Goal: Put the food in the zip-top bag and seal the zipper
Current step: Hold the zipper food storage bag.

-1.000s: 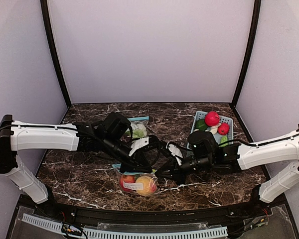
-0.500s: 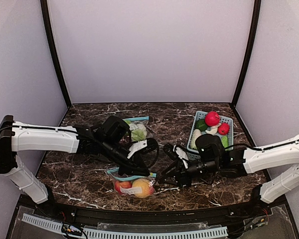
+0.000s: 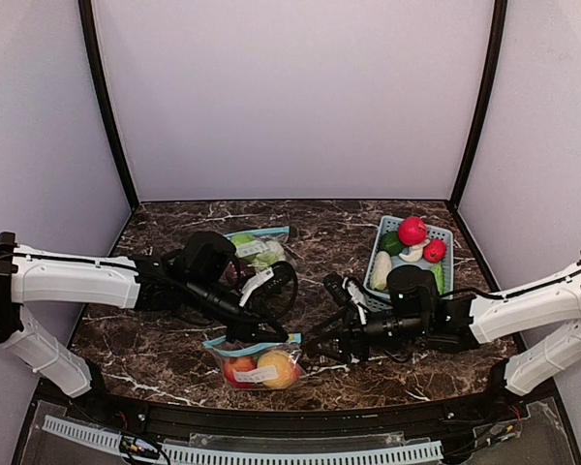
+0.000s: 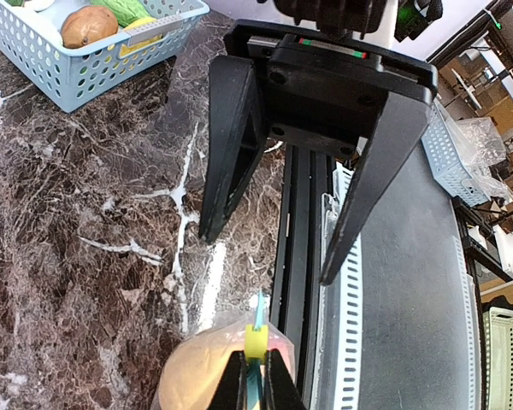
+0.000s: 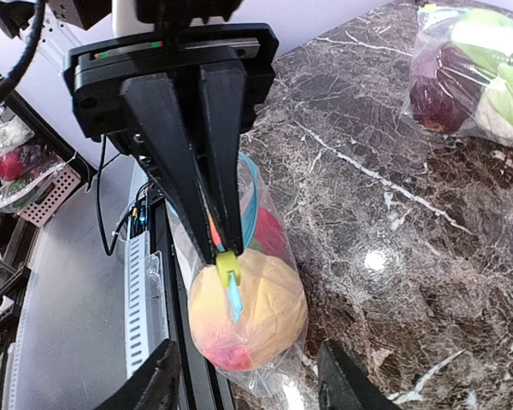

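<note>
Top external: we note white label (image 3: 259, 372) on zip-top bag (image 3: 271, 351), writing too small to read. Bag lies near centre and holds red and yellow food (image 3: 283, 362). More food in basket (image 3: 445, 238), far right. We see left gripper (image 5: 215, 249) pinching zipper (image 5: 254, 181) above slider (image 5: 228, 266). Jaws of right gripper (image 4: 269, 256) spread, just right of bag. Versus second ago: bag slightly nearer, left arm further left.

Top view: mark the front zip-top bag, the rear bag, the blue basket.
front zip-top bag (image 3: 259, 366), top view, on its bulging middle.
rear bag (image 3: 263, 254), top view, on its middle.
blue basket (image 3: 444, 232), top view, far right rim.
</note>
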`<state>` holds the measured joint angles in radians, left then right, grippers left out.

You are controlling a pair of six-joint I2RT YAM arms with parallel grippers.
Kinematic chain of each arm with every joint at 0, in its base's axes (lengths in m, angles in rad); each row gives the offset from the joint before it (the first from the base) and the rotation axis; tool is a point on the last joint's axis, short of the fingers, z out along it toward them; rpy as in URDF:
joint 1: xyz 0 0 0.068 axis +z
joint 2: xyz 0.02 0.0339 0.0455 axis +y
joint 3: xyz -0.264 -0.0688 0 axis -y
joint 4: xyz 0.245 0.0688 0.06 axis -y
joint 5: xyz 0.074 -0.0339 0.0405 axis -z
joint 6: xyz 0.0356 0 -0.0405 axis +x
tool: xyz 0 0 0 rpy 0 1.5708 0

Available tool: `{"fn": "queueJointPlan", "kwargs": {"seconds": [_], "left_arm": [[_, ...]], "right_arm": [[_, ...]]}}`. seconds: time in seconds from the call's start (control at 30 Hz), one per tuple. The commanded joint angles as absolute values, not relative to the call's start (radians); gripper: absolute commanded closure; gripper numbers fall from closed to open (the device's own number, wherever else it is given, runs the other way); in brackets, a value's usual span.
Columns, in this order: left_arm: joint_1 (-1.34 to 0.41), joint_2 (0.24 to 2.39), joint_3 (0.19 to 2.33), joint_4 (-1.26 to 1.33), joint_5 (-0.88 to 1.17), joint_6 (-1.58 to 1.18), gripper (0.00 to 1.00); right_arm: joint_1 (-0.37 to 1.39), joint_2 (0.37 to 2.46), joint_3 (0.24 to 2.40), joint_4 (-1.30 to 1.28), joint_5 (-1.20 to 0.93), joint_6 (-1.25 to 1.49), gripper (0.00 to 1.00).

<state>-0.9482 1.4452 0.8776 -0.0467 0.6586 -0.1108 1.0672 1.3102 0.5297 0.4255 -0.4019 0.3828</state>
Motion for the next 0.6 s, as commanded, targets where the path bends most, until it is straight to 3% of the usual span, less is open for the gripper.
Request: {"fn": "queueJointPlan", "kwargs": {"seconds": [0.0, 0.2, 0.57], "left_arm": [[-0.947, 1.410, 0.852, -0.005, 0.684, -0.159, 0.99], [-0.948, 1.409, 0.851, -0.005, 0.696, -0.162, 0.99], [-0.948, 1.400, 0.841, -0.004, 0.692, -0.164, 0.99]], "right_arm": [[1.057, 1.362, 0.587, 0.474, -0.439, 0.380, 0.54], [1.058, 1.393, 0.615, 0.495, -0.502, 0.374, 0.64], [1.055, 1.447, 0.645, 0.493, -0.532, 0.374, 0.94]]}}
